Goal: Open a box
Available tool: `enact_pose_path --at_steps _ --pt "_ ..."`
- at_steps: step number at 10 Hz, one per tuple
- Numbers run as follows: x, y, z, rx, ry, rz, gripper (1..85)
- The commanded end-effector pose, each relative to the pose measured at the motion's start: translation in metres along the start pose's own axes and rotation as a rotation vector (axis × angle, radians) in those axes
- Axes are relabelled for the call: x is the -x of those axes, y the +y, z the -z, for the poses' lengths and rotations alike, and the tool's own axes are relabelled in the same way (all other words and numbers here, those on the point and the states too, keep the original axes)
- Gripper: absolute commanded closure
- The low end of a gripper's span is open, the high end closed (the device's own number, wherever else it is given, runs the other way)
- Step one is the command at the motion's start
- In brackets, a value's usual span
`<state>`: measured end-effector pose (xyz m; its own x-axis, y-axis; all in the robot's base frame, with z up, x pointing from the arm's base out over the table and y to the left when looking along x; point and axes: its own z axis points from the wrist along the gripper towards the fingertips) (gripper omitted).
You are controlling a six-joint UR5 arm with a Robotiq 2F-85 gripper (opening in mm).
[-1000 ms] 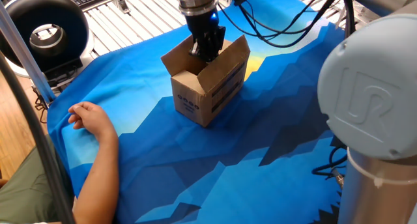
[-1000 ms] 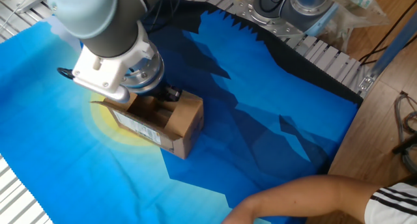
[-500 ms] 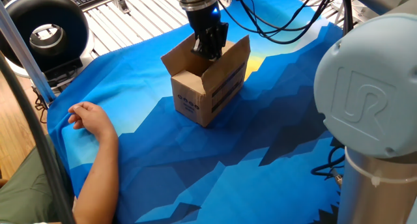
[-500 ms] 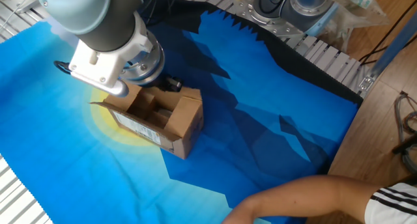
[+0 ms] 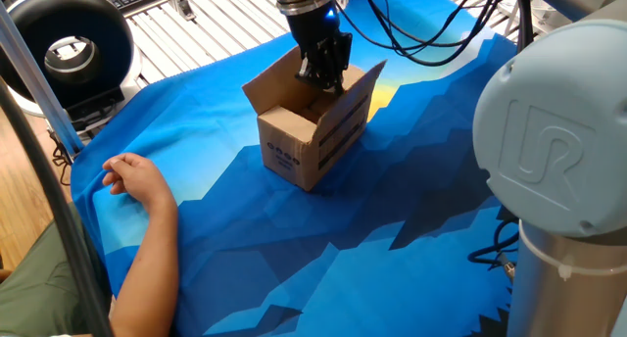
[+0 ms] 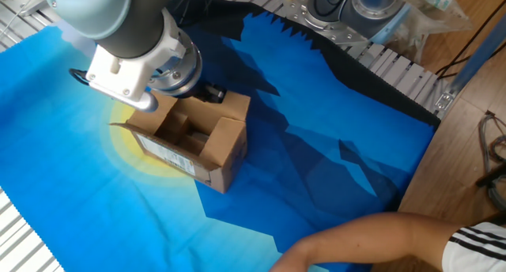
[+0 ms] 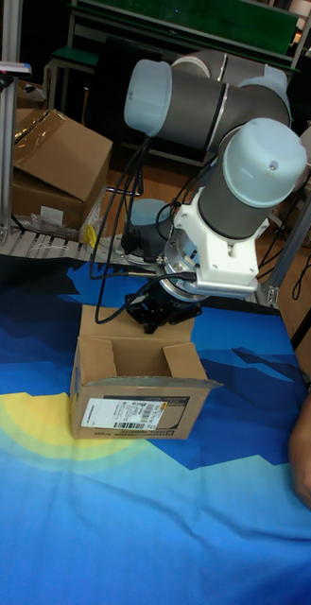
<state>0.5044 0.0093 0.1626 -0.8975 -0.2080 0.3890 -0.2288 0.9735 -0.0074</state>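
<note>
Blue cloth (image 5: 411, 278) covers the table. Box (image 5: 312, 131) stands upright mid-cloth, top flaps raised. Gripper (image 5: 322, 79) sits at the box's far flap; finger spread and grip cannot be told. A hand (image 5: 132, 175) rests near the cloth's edge.

box (image 7: 136, 392) open-topped, flaps up, label on near side | gripper (image 7: 158, 312) at its far rim | hand (image 7: 309, 463) at right edge
</note>
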Motion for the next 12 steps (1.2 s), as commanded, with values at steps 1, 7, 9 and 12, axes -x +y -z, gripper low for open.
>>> enact_pose_path --at_steps 1,7,9,12 --pt "-0.003 0.005 -0.013 0.039 -0.009 0.011 84.3" --pt "0.021 0.016 -0.049 0.053 -0.11 0.02 84.3" --pt "0.024 0.018 -0.048 0.047 -0.122 0.02 84.3" --pt "0.023 0.007 -0.037 -0.001 -0.108 0.017 84.3"
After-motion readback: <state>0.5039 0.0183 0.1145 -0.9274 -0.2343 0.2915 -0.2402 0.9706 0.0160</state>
